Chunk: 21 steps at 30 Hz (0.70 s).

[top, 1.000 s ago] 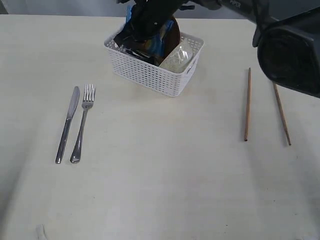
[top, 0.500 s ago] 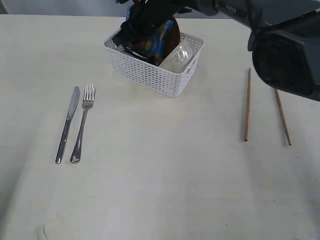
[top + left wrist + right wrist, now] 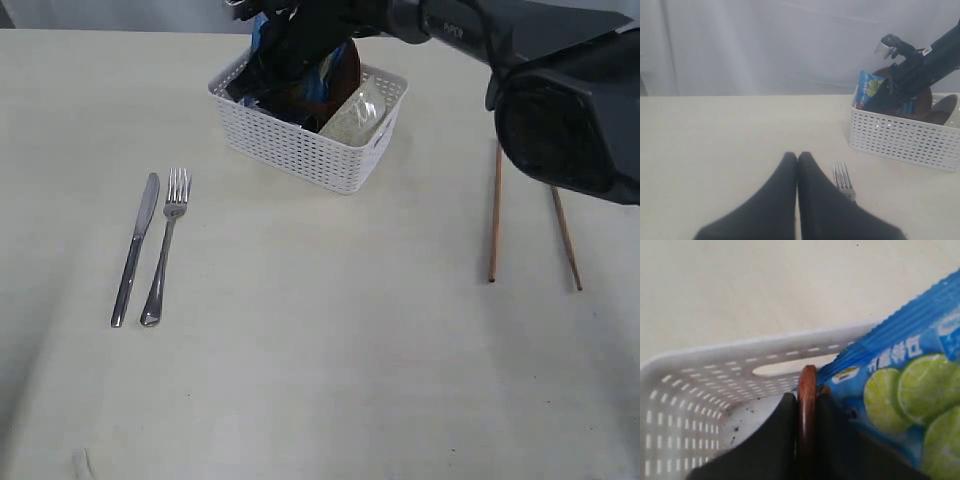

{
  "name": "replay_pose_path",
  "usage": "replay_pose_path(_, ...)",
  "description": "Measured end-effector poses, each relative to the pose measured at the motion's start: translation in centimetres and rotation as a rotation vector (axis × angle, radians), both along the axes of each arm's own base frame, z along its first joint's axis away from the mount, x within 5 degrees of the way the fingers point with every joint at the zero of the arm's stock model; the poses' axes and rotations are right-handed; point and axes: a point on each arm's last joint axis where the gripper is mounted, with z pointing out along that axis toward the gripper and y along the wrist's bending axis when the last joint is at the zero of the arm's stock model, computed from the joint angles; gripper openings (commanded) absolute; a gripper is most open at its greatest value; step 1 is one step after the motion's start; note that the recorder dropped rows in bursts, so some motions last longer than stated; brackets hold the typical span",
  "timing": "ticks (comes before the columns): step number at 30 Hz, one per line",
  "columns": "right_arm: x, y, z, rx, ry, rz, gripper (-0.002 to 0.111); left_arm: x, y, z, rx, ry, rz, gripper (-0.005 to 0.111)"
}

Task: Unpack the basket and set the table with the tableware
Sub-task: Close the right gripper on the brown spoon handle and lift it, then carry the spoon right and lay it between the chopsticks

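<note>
Right gripper [image 3: 806, 396] is inside the basket [image 3: 300, 150], its fingers closed on the thin edge of a red-brown wooden piece [image 3: 807, 377] that stands upright between them (spoon handle or plate rim: the wrist view does not settle it). The blue chip bag [image 3: 900, 390] lies against that piece on one side, and the basket's perforated end wall with its handle slot is just behind. In the exterior view the basket sits at the far middle of the table [image 3: 320, 370], with the right arm reaching across from the right and covering the basket's left half. A dark brown round plate [image 3: 347, 62] stands on edge inside, and a pale rounded vessel [image 3: 356, 112] lies beside it at the right end. Knife [image 3: 135, 250] and fork [image 3: 164, 246] lie side by side, not touching, on the table left of the basket and nearer the camera. Two chopsticks [image 3: 494, 210] lie on the right, apart and roughly parallel. Left gripper [image 3: 797, 156] is held up well short of the fork, fingers pressed together, holding nothing
</note>
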Motion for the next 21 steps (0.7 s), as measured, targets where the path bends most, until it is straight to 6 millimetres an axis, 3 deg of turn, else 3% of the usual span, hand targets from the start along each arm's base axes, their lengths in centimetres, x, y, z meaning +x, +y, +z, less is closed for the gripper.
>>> replay_pose_path(5, -0.4, -0.2, 1.9, -0.003, -0.003, 0.017, -0.001, 0.0, 0.0, 0.0, 0.000, 0.000, 0.000, 0.000)
replay_pose_path(17, -2.9, -1.3, 13.1, 0.081, -0.120, 0.044, -0.001, 0.0, 0.0, 0.0, 0.000, 0.000, 0.000, 0.000)
replay_pose_path(21, -3.8, -2.1, 16.0, 0.077, -0.161, 0.033, -0.001, 0.0, 0.0, 0.0, 0.000, 0.000, 0.000, 0.000)
